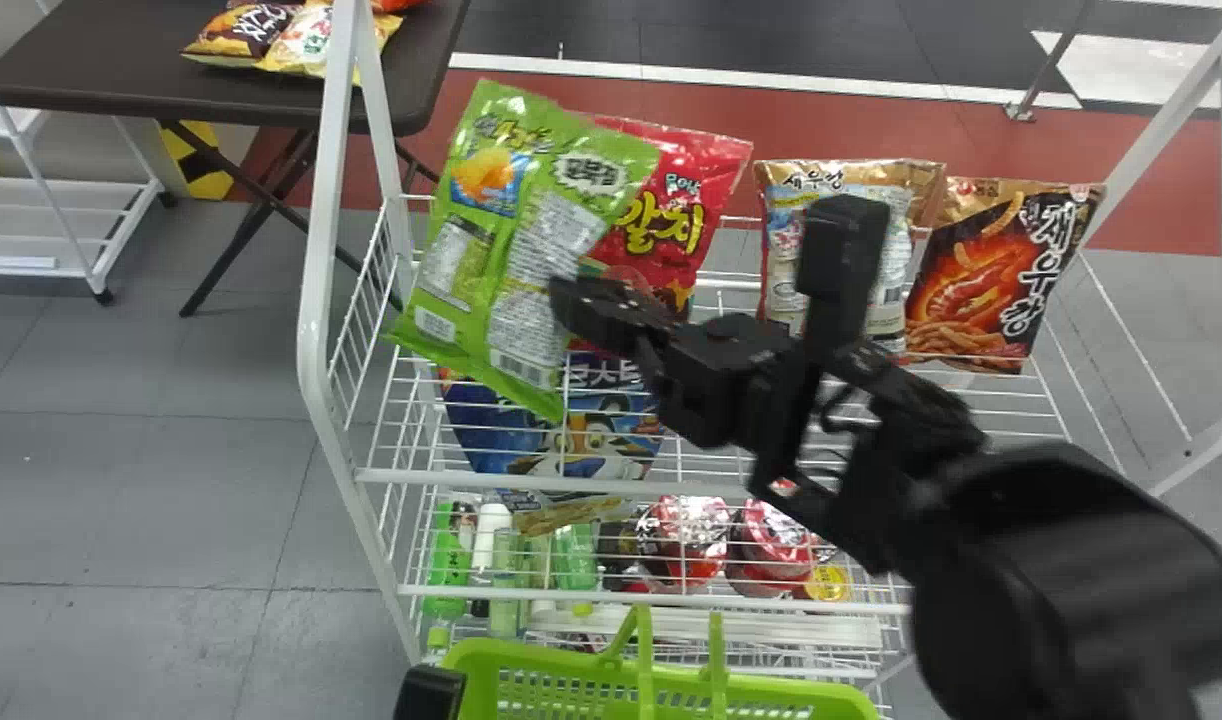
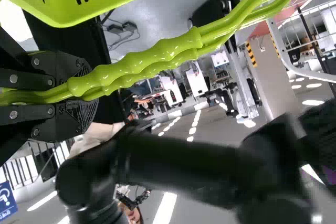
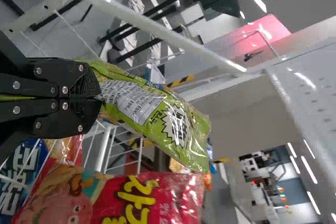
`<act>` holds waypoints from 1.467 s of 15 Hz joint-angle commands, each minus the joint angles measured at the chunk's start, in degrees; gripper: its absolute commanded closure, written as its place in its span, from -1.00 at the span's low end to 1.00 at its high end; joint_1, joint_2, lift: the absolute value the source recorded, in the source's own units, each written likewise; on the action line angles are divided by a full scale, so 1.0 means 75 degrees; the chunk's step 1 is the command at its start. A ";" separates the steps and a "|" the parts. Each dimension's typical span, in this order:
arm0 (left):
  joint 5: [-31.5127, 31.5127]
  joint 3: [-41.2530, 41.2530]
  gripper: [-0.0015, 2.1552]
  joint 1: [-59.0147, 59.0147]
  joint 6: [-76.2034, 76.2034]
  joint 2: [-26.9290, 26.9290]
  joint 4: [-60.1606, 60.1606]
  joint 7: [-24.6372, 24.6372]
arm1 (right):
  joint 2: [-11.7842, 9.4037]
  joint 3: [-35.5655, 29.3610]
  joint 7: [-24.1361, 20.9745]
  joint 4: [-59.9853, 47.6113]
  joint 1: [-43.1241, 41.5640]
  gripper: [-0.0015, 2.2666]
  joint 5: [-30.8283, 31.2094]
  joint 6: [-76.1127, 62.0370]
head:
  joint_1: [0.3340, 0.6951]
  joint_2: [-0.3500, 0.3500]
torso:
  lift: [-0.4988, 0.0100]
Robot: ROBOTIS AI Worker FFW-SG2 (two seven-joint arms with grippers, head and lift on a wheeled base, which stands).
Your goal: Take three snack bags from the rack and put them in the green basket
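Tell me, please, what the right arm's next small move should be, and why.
Probably ease the green snack bag toward the robot, over the green basket: the right claw pinches the bag above the rack, while the basket sits nearer, its handle in the left claw.

"What does the arm at four o'clock in the head view look like?"

"Black all over. The forearm point(image 1: 1071, 590) is a thick, rounded barrel; further in it turns to angular blocks."

"Any wiring?"

"A thin dark cable point(image 1: 833, 415), looped, toward three o'clock. At two there's a squared black housing point(image 1: 846, 240)."

"And the right gripper point(image 1: 606, 305)?"

"Matt black, with flat parallel bars and silvery round screws point(image 3: 17, 85). Its fingertips carry fine ridges."

"Same on the left gripper point(image 2: 84, 95)?"

"Just so: black plates, bright screws, hatched pads point(image 2: 84, 114). Another black block point(image 1: 429, 692) sits near seven o'clock, edges rounded."
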 commanded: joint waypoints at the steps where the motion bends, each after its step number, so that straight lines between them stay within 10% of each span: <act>1: -0.0041 -0.0059 0.15 -0.0054 0.0000 -0.0038 0.0007 0.0070 | -0.0436 -0.1305 0.0235 -0.1508 0.1287 0.78 -0.0419 0.0104 | 1.00 -0.55 | 0.93; 4: -0.0064 -0.0118 0.15 -0.0183 -0.0047 -0.0085 0.0030 0.0316 | -0.0377 -0.3625 0.0985 -0.2410 0.2916 0.77 -0.1931 -0.0248 | 1.00 -1.00 | 0.93; 8: -0.0193 0.0035 0.15 -0.0265 -0.0047 -0.0367 0.0089 0.0387 | 0.0473 -0.6403 0.2684 -0.3231 0.3725 0.77 -0.3009 0.1322 | 1.00 -1.00 | 0.93; 10: -0.0275 0.0105 0.15 -0.0312 -0.0047 -0.0495 0.0089 0.0433 | 0.0473 -0.7399 0.3516 -0.3348 0.3408 0.77 -0.3150 0.2893 | 1.00 -1.00 | 0.93; 15: -0.0264 0.0304 0.15 -0.0288 -0.0117 -0.0613 -0.0110 0.0539 | 0.0115 -0.7399 0.3305 -0.3031 0.3233 0.77 -0.2622 0.5283 | 1.00 -1.00 | 0.93; 22: -0.0193 0.0363 0.14 -0.0218 -0.0117 -0.0554 -0.0204 0.0469 | -0.0354 -0.4657 0.3294 -0.2047 0.3537 0.77 -0.1368 0.5494 | 1.00 -1.00 | 0.93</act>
